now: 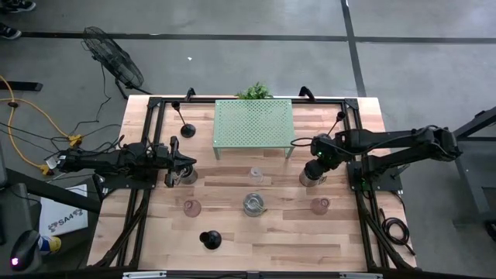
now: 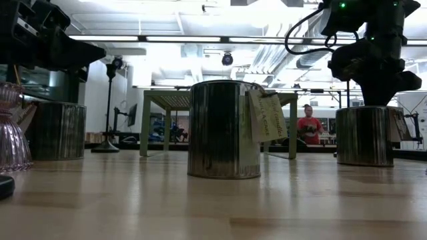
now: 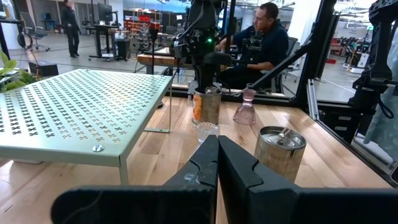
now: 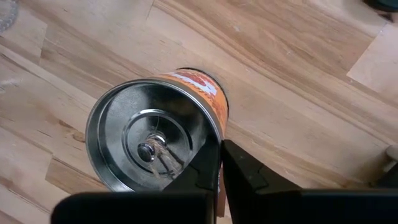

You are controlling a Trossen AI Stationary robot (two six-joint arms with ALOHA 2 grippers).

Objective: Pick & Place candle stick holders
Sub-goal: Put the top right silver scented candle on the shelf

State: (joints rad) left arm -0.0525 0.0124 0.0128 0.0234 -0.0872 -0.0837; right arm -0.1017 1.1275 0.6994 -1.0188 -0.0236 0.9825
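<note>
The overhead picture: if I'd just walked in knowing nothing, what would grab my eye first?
Probably the two dark arms reaching in from either side, the right gripper poised over a shiny silver cup and the left gripper by another at the left. Between them, at the table's far edge, stands a pale green perforated rack, with small pink glass holders scattered on the wood in front.

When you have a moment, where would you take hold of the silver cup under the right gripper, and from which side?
Grip the silver cup by its thin rim wall, coming straight down from above: it stands upright, open mouth up, with a twine-tied round knob at the centre, so one finger fits inside, one outside. The right gripper already hangs over the rim, fingers nearly together.
</note>
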